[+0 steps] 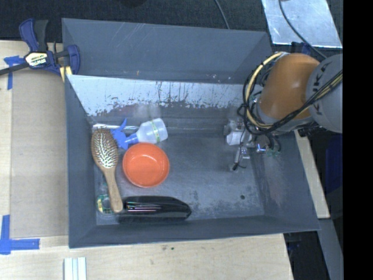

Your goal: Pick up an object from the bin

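My gripper (238, 163) hangs low over the bare floor on the right side of the bin, with nothing seen in it. The loose things all lie well to its left. Nearest is an orange bowl (145, 165), standing upright. Just behind the bowl, a clear spray bottle with a blue trigger head (143, 133) lies on its side. A flat black case (156, 207) rests along the front wall.
A wooden hairbrush (106, 162) lies along the left wall, bristles up, with a small greenish thing (103, 203) at its handle end. The arm with its orange cover and cables comes in over the bin's right rim.
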